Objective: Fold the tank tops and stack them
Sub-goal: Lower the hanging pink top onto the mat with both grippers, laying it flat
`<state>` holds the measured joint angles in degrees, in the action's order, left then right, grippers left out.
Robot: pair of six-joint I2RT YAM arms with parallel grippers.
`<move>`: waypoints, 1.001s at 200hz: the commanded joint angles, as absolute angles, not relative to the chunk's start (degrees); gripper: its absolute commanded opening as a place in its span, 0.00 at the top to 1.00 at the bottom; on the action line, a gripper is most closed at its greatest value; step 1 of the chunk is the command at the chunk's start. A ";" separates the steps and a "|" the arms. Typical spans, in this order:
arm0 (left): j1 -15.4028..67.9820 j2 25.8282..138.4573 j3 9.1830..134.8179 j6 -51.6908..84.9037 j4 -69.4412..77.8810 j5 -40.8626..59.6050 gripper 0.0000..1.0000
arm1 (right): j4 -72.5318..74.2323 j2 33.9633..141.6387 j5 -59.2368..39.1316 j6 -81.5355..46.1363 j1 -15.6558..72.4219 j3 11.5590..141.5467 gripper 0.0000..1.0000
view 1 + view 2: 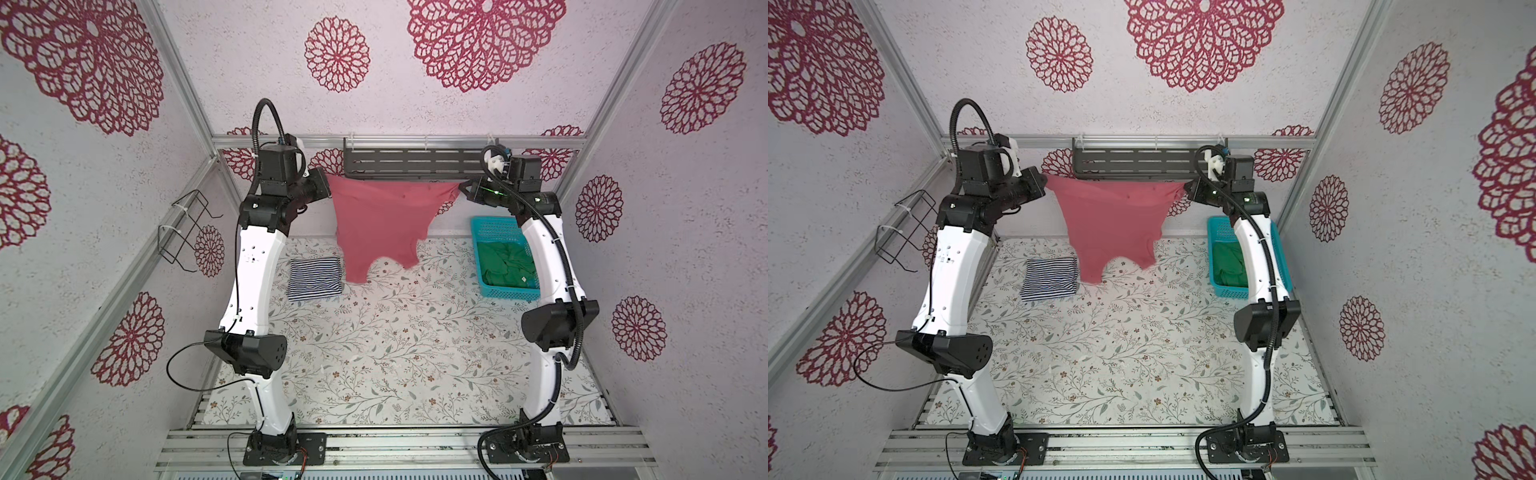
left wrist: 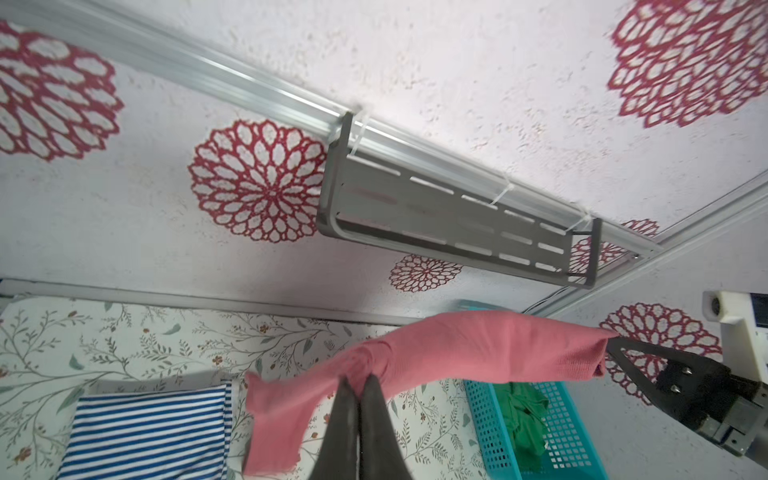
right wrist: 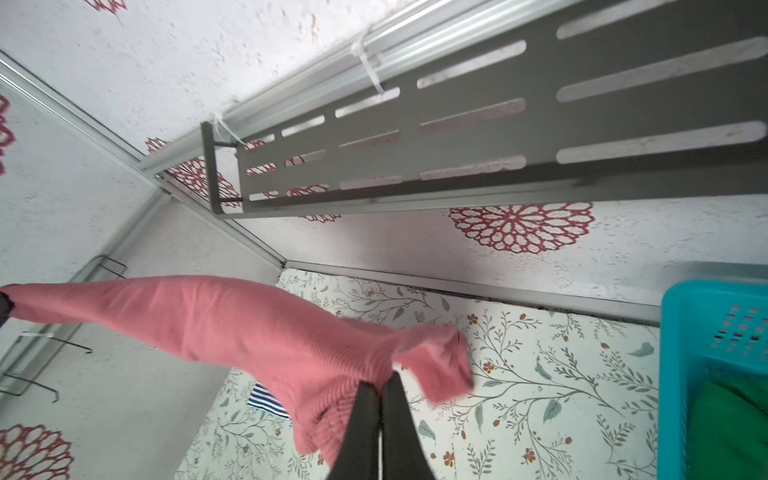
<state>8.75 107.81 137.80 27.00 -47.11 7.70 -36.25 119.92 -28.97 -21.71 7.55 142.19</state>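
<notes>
Both arms are up at the back of the cell w/ the red-pink tank top (image 1: 382,220) strung btwn them like washing on a line; it hangs in the air in front of the back wall, just under the dark slotted shelf (image 1: 415,160); its top edge is pulled near straight and the body droops to two uneven tails. From the top views I can't tell whether the lower tail touches the floral table (image 1: 395,353).

Left gripper (image 2: 358,384): in the left wrist view the fingers are pressed together w/ a bunch of the pink cloth pinched at the tips; a loose flap hangs off to one side of them. Right gripper (image 3: 381,380): in the right wrist view the fingers are all but closed on a ribbed edge of the same cloth; a small flap flops past the tips.

Striped tank top (image 1: 316,278): folded into a neat rectangle, flat on the table at the far-left side, close to the left arm; in both top views it sits just beside the pink top's lower tail.

Green tank top (image 1: 507,266): crumpled inside the teal basket (image 1: 490,226) at the far-right side of the table; the right arm hides part of it in both top views.

Black wire rack (image 1: 187,232) on the left wall; nothing in it.
</notes>
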 commanded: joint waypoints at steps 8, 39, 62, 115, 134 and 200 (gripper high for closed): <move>10.85 94.56 124.41 24.07 -41.06 7.27 1.00 | -29.01 104.69 -31.63 -21.80 8.63 127.75 1.00; 13.86 79.73 107.49 22.76 -39.07 3.38 1.00 | -30.59 92.00 -29.77 -18.55 11.45 114.45 1.00; 16.81 69.35 99.88 22.96 -41.18 0.05 1.00 | -31.67 82.68 -27.21 -18.09 15.86 105.10 1.00; 23.76 51.89 92.08 28.66 -49.48 -7.57 1.00 | -35.80 65.65 -22.17 -20.60 23.95 92.61 1.00; 23.68 49.83 89.73 30.80 -52.11 -6.85 1.00 | -36.58 62.77 -21.65 -21.43 24.14 90.08 1.00; 12.44 60.27 78.12 30.26 -44.15 5.83 1.00 | -32.56 74.93 -16.26 -21.09 22.96 85.58 1.00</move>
<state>19.07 54.13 83.81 30.15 -50.22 -2.48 -36.73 68.23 -20.03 -21.04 23.86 88.33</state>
